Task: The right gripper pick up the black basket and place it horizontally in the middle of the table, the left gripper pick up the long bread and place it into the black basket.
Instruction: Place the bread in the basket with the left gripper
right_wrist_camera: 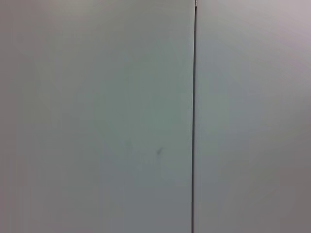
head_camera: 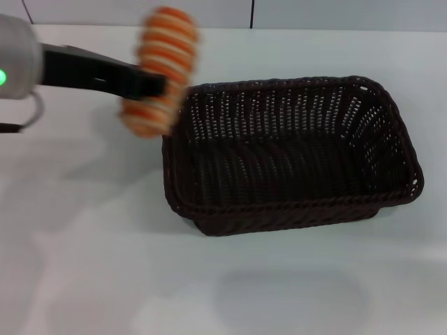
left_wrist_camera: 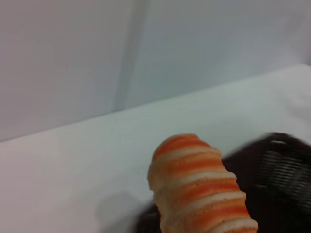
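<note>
The black basket [head_camera: 293,153] lies lengthwise across the middle of the white table [head_camera: 84,265], empty inside. My left gripper [head_camera: 155,85] reaches in from the left, shut on the long bread [head_camera: 160,70], an orange-and-cream striped loaf held upright in the air just off the basket's left rim. In the left wrist view the long bread [left_wrist_camera: 199,189] fills the foreground with the basket's rim [left_wrist_camera: 282,170] behind it. The right gripper is out of view; its wrist camera sees only a blank wall.
A pale panelled wall [head_camera: 251,12] runs behind the table's far edge. Bare tabletop lies in front of and to the left of the basket.
</note>
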Robot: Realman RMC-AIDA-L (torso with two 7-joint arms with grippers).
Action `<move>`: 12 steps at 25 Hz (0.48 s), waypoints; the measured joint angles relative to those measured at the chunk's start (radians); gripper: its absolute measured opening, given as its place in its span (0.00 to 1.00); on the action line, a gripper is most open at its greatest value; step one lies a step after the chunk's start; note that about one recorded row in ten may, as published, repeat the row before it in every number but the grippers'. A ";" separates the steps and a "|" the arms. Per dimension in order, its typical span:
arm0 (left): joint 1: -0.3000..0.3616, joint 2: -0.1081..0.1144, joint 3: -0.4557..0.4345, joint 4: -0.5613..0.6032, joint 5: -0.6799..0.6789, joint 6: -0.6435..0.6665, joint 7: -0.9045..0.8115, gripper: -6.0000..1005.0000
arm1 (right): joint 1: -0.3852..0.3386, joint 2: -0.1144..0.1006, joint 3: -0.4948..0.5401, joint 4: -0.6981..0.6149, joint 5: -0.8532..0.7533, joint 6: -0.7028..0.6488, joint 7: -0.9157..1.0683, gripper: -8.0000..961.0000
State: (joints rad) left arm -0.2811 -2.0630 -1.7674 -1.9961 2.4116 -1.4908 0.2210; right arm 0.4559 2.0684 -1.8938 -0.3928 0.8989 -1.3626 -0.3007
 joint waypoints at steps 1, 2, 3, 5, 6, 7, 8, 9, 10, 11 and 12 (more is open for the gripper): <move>-0.010 -0.001 0.034 0.011 -0.027 0.008 0.007 0.40 | 0.002 0.000 0.000 0.001 0.000 0.000 0.000 0.52; -0.012 -0.002 0.050 0.017 -0.033 0.014 0.008 0.40 | 0.005 0.000 0.000 0.003 0.000 0.001 0.000 0.52; -0.017 -0.003 0.082 0.031 -0.049 0.033 0.011 0.39 | 0.007 0.000 0.000 0.003 0.000 0.002 0.000 0.52; -0.025 -0.004 0.116 0.057 -0.081 0.058 0.017 0.37 | 0.008 0.000 0.000 0.003 0.000 0.002 0.000 0.52; -0.031 -0.003 0.131 0.078 -0.102 0.071 0.021 0.36 | 0.009 -0.001 0.000 0.003 0.000 0.001 0.000 0.52; -0.037 -0.003 0.143 0.101 -0.119 0.082 0.027 0.36 | 0.009 -0.001 0.000 0.003 0.000 0.000 0.000 0.52; -0.044 -0.003 0.154 0.129 -0.133 0.094 0.034 0.35 | 0.009 -0.001 0.000 0.003 0.000 0.000 0.000 0.52; -0.047 -0.003 0.163 0.145 -0.137 0.106 0.038 0.34 | 0.009 -0.001 0.000 0.003 0.000 0.000 0.000 0.52; -0.049 -0.004 0.176 0.164 -0.139 0.120 0.040 0.33 | 0.009 -0.001 0.000 0.003 0.000 0.000 0.000 0.52; -0.051 -0.004 0.189 0.183 -0.140 0.142 0.041 0.33 | 0.009 -0.001 -0.001 0.004 0.000 -0.001 0.001 0.52; -0.053 -0.003 0.202 0.203 -0.141 0.163 0.041 0.32 | 0.009 -0.001 0.000 0.004 0.000 -0.001 0.003 0.52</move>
State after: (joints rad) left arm -0.3337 -2.0659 -1.5654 -1.7933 2.2704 -1.3280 0.2625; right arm 0.4648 2.0677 -1.8943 -0.3885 0.8989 -1.3634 -0.2980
